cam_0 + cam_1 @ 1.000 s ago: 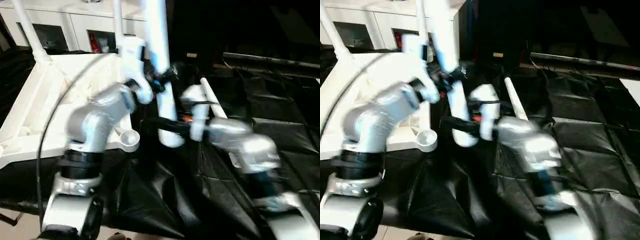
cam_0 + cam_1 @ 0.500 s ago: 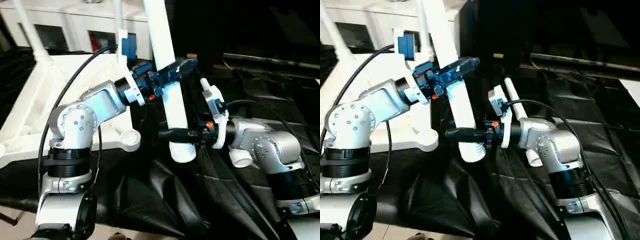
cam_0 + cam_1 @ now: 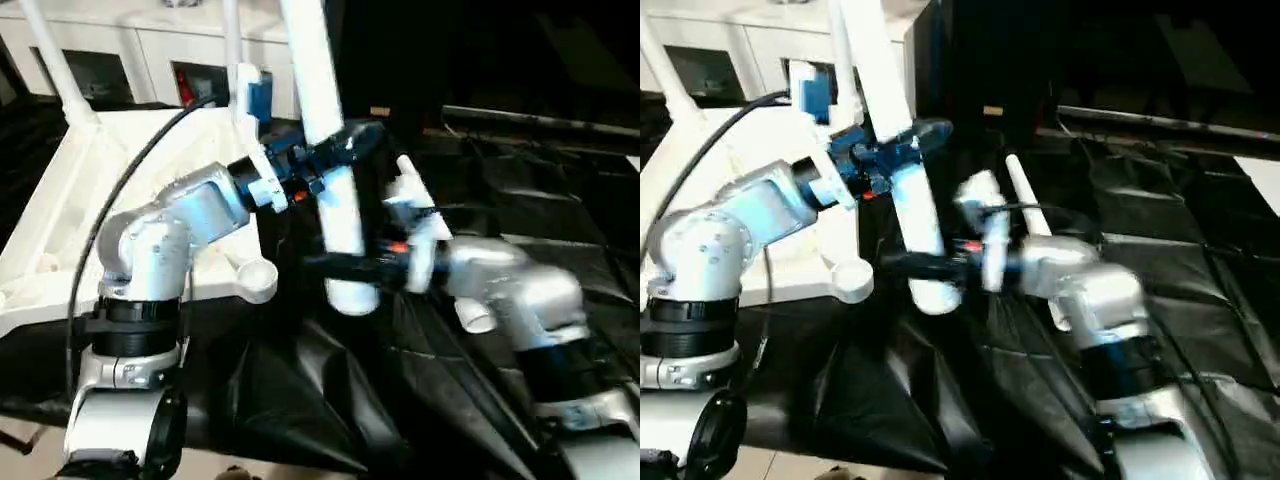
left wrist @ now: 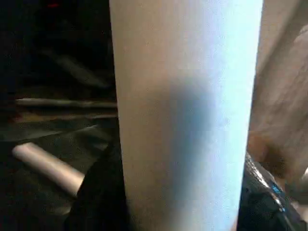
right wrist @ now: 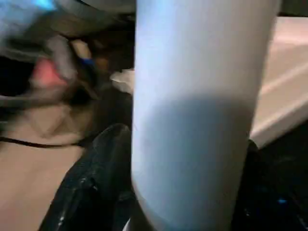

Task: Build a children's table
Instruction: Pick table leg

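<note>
Children's table parts sit in two places: the white plastic rectangular tabletop (image 3: 120,190) lies upside down at the robot's left, ribbed underside up, with two thin white legs (image 3: 52,62) already standing in its far corners, and a third long white cylindrical leg (image 3: 325,150) is held nearly upright between the arms, just beside the tabletop's near right corner. The left gripper (image 3: 340,152) is clamped around this leg at mid-height and the right gripper (image 3: 335,266) grips it close to its lower end, so both have their black fingers closed on the same tube. Two holds, one high and one low, likely serve to steady the long leg and steer its foot toward the open round corner socket (image 3: 257,280), which lies near the leg's lower end but apart from it. A fourth white leg (image 3: 1025,208) lies on the black padded sheet (image 3: 560,230) behind the right arm.

The held leg's top is cut off by the head views' upper edge. In both wrist views the tube blocks the middle, leaving just dark finger edges at its sides. The right forearm is smeared, so its wrist details are hard to read. A white glass-doored cabinet (image 3: 150,55) stands behind.
</note>
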Tool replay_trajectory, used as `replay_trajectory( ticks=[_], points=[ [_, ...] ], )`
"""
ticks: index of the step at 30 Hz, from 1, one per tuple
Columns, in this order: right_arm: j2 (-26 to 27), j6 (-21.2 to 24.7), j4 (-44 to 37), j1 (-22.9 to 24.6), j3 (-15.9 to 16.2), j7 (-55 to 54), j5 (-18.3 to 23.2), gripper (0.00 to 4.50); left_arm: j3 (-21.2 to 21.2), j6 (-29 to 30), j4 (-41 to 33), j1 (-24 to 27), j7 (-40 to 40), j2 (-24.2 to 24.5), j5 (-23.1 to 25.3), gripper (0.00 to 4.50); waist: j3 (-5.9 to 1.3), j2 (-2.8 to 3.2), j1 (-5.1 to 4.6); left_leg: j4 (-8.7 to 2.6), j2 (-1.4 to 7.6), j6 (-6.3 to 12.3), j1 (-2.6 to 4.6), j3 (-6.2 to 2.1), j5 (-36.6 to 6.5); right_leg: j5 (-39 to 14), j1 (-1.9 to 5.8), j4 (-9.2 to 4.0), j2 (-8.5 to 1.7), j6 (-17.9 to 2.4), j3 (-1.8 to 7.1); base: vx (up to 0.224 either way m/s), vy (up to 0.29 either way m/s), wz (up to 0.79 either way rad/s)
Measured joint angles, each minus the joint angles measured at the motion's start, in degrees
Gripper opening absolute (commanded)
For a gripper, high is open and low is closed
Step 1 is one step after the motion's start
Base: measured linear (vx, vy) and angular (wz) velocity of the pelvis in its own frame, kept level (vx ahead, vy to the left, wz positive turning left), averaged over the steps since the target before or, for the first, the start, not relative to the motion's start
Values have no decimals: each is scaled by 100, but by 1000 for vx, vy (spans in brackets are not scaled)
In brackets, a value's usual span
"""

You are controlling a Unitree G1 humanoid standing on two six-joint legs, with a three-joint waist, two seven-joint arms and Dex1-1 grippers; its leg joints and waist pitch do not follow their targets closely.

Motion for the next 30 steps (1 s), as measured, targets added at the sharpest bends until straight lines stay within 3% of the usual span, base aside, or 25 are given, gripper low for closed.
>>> replay_trajectory(
  ticks=[3, 7, 17, 19, 23, 26, 30],
  points=[
    [238, -83, 92, -53, 61, -467, -275, 312, -136, 0, 0, 0, 463, 2, 392, 182, 0, 0, 5, 0, 0, 0, -2, 0, 0, 0, 0, 0, 0, 0, 1, 0, 0, 0],
    [329, -84, 112, -62, 80, -686, -354, 312, -185, -18, -1, 0, 649, -34, 525, 182, 0, -1, 11, 0, 0, 0, -3, 0, 0, -1, 0, -1, 0, 2, 2, 0, 0, 0],
    [373, -85, 227, -104, 60, -733, -414, 211, -171, -52, 1, -1, 807, -167, 603, 182, 0, -1, 2, -2, -1, 0, -2, 1, 0, -1, 0, -1, 0, 2, 2, 0, 0, 0],
    [256, -77, 227, -98, -1, -506, -281, 198, -159, -78, 2, -3, 790, -207, 545, 238, 0, -2, 15, -2, 0, 0, -3, 1, 0, -1, 1, -1, 0, 2, 2, 0, 0, 0],
    [40, 123, 141, 40, -227, 209, 270, 192, 104, 23, 5, -6, 465, -175, 171, 287, 0, -1, 13, -2, -1, 1, -1, 2, 0, -1, 1, -1, 0, 2, 2, 0, 0, 0],
    [-66, 499, 62, 81, -389, 761, 838, 191, 395, 270, 11, -4, 28, -197, -440, 300, 0, -1, 7, -2, -1, 1, -2, 3, 0, 2, -1, -1, 0, -3, 2, 0, 0, 0],
    [-302, 768, -91, 82, -353, 1395, 1176, 191, 504, 522, -95, 54, -572, -62, -968, 301, 0, 0, 15, -2, 0, 1, 2, 2, 0, 3, 2, -1, 0, -5, 1, 0, 0, 0]
  ],
)
